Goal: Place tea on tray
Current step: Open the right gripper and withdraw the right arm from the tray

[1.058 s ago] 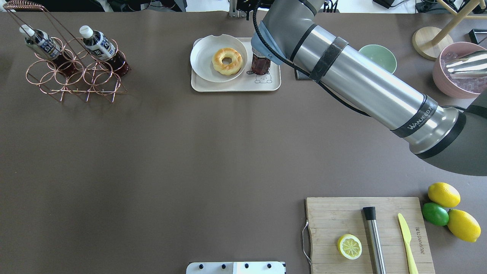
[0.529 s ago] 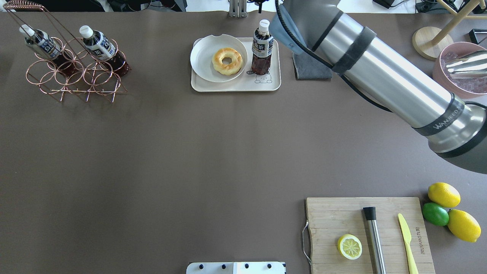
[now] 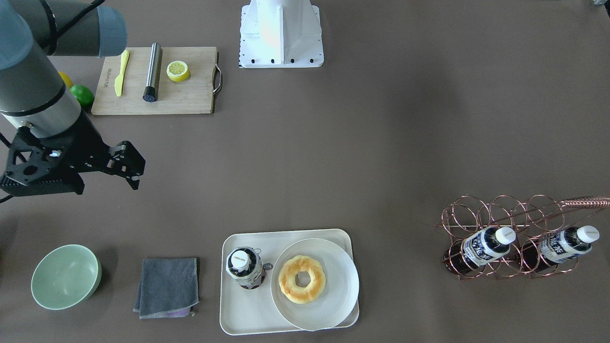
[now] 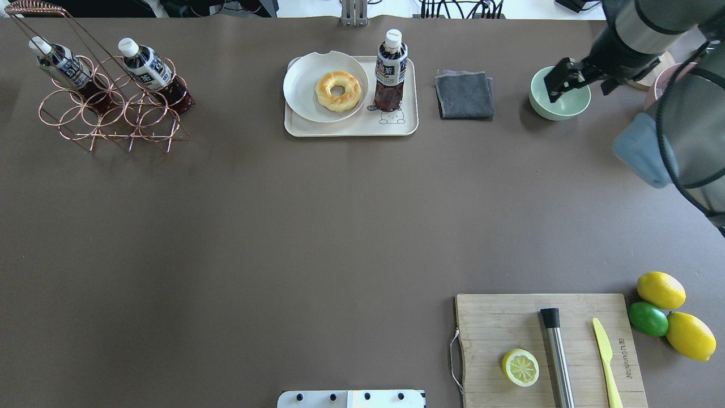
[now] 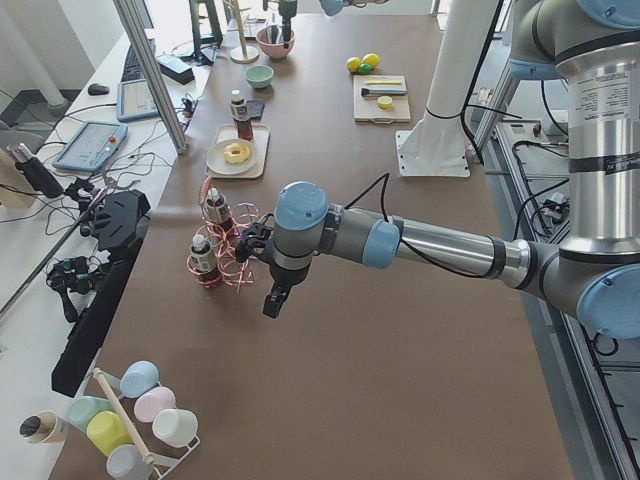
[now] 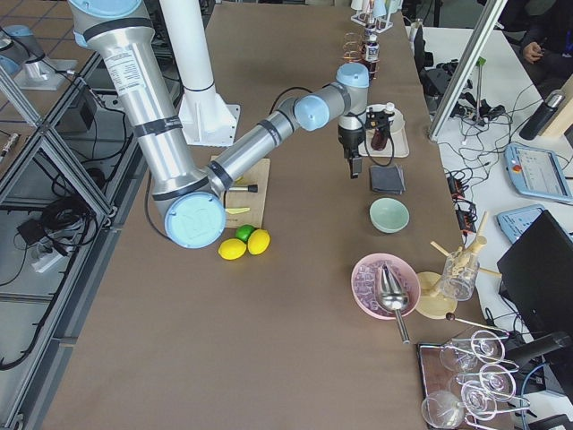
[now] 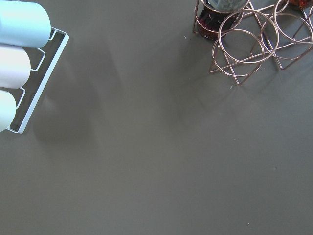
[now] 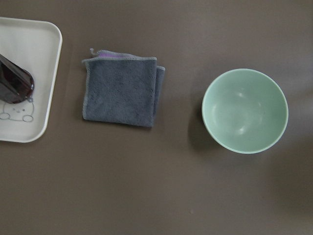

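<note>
The tea stands upright on the right part of the cream tray, beside the bear drawing. It also shows in the front view on the tray. My right gripper is open and empty, hovering over bare table on the near side of the green bowl, well right of the tray; it also shows in the front view. The right wrist view shows the tray's corner and the bottle's base. My left gripper hangs near the wire rack; I cannot tell whether it is open or shut.
A round plate with a doughnut fills the tray's left. A grey cloth and green bowl lie right of it. Two alike bottles sit in a copper rack. A cutting board, lemons and a lime are near right.
My right arm has pulled away to the right from the tray, past the cloth to the near side of the bowl. The tea stays standing on the tray, now uncovered.
</note>
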